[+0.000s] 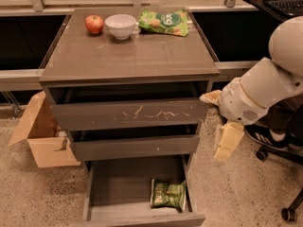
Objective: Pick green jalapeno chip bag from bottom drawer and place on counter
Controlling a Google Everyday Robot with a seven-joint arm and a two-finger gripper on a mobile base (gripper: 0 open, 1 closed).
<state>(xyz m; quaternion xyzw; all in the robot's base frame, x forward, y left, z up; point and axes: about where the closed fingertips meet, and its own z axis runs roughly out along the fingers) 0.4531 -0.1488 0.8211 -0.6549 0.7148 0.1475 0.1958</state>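
Note:
The green jalapeno chip bag (168, 194) lies flat in the right front corner of the open bottom drawer (118, 188). The counter (128, 56) is the cabinet's grey-brown top. My gripper (227, 141) hangs pale and yellowish from the white arm (265, 89), to the right of the cabinet at the height of the middle drawer. It is above and to the right of the bag and holds nothing that I can see.
On the counter's far edge stand a red apple (94, 24), a white bowl (120, 25) and a brighter green bag (163, 22). The top drawer's front (130, 113) is pale-scratched. A cardboard box (42, 136) sits at the left, a chair base (286, 212) at the right.

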